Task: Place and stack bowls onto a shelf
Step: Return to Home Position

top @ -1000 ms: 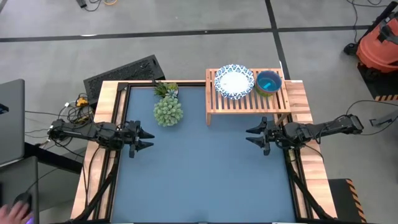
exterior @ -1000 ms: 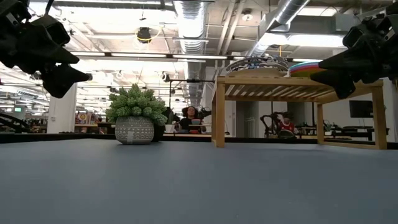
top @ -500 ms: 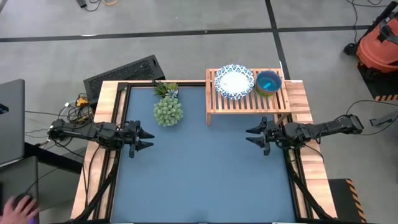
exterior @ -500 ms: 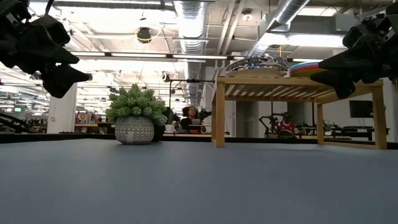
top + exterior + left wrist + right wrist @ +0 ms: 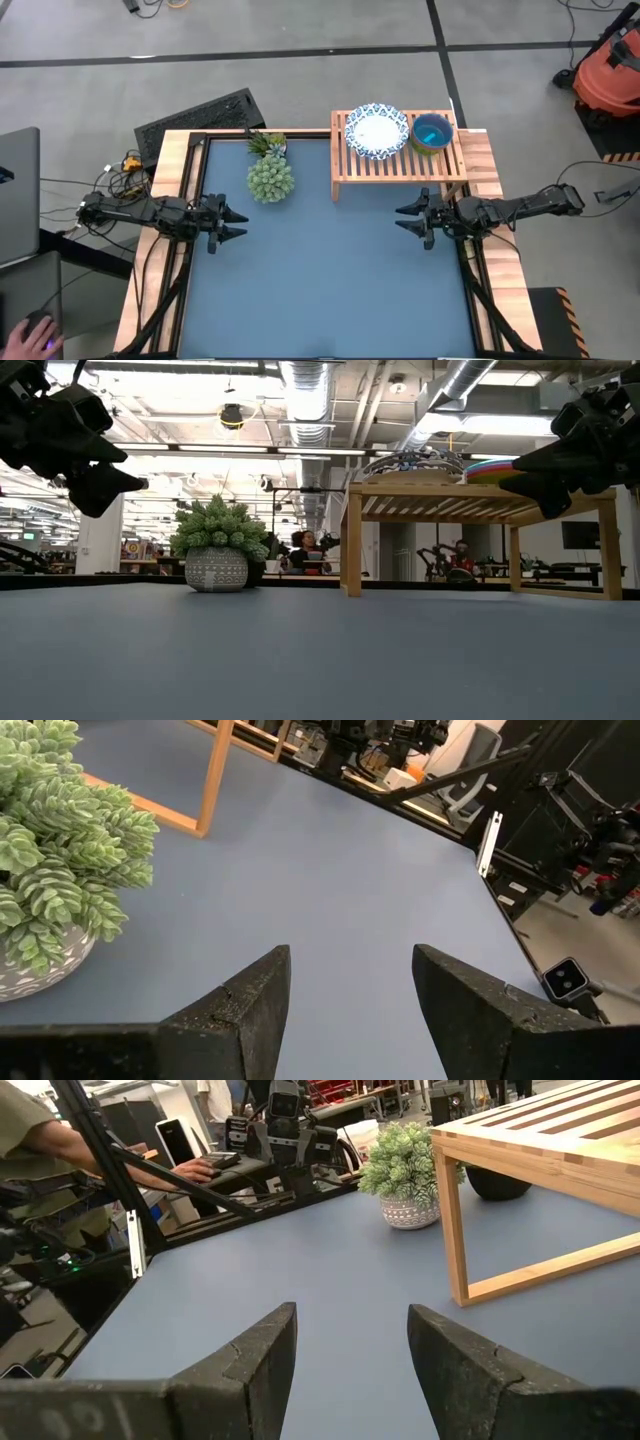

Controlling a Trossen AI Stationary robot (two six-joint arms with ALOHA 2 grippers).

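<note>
Bowls sit in two spots on the shelf (image 5: pixel 400 168), which stands at the far edge of the table (image 5: pixel 330 285), toward my right side. A white bowl (image 5: pixel 377 131) with a blue patterned rim is on the shelf's left half, and a blue bowl (image 5: pixel 432 133) is on its right half, just beside it. From table height the blue bowl's spot shows several coloured rims nested one inside another; how many bowls lie under the white one I cannot tell. My right gripper (image 5: pixel 399 218) hovers above the table just in front of the shelf's right end, its fingers half open and holding nothing. My left gripper (image 5: pixel 243 224) hangs over the table's left edge, well apart from the shelf, also half open and empty. A spiky green plant (image 5: pixel 270 177) in a speckled grey pot stands on the table between my left gripper and the shelf, near the far edge. Beyond the table an orange vacuum (image 5: pixel 610 65) stands on the floor to the right, and a person's hand (image 5: pixel 35 335) shows at the near left. Any labels on the gear around the table are too small for me to read.
</note>
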